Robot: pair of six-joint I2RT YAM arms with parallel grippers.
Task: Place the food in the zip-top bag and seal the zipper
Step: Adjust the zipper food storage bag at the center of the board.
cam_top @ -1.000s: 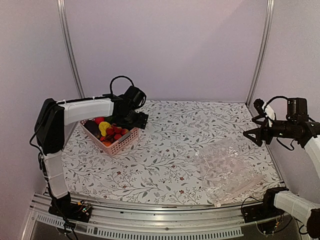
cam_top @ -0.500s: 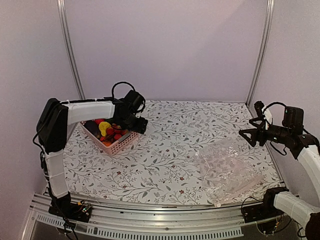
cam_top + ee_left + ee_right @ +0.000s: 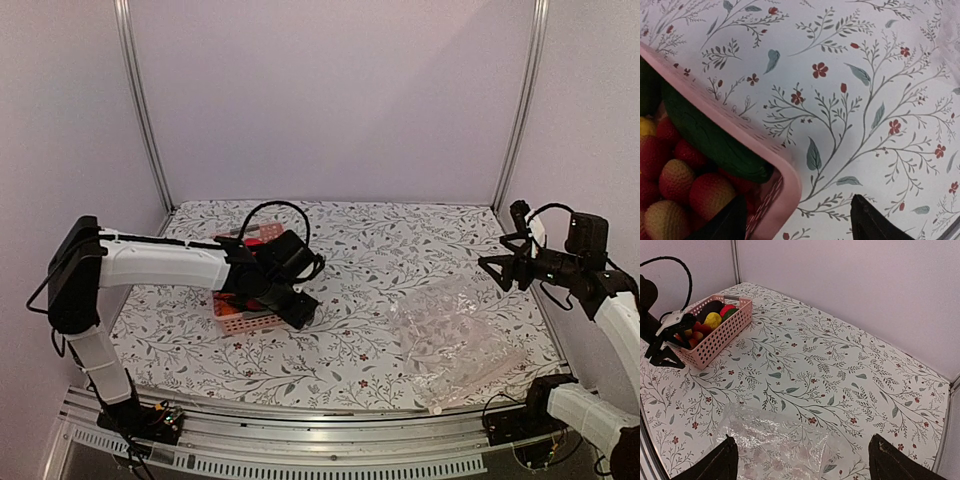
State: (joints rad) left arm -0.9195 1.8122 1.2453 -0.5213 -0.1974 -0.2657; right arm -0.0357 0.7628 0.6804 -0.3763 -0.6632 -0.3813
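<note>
Toy food (image 3: 710,322), red berries with yellow and dark green pieces, is heaped in the pink lattice basket (image 3: 720,337), which sits on the left half of the floral tablecloth (image 3: 340,250), somewhat nearer the back wall than the front edge. The left gripper (image 3: 295,308) is at the basket's right end; in the wrist view its fingers are spread, one finger (image 3: 725,225) inside against the berries and the other outside over the cloth, with the rounded pink corner between them and a gap on the outer side. The clear zip-top bag (image 3: 450,340) lies flat and crinkled at the near right, well apart from the basket, its pale zipper (image 3: 480,385) along the near edge. The right gripper (image 3: 497,268) hovers above the bag's far side, fingers wide apart and holding nothing.
</note>
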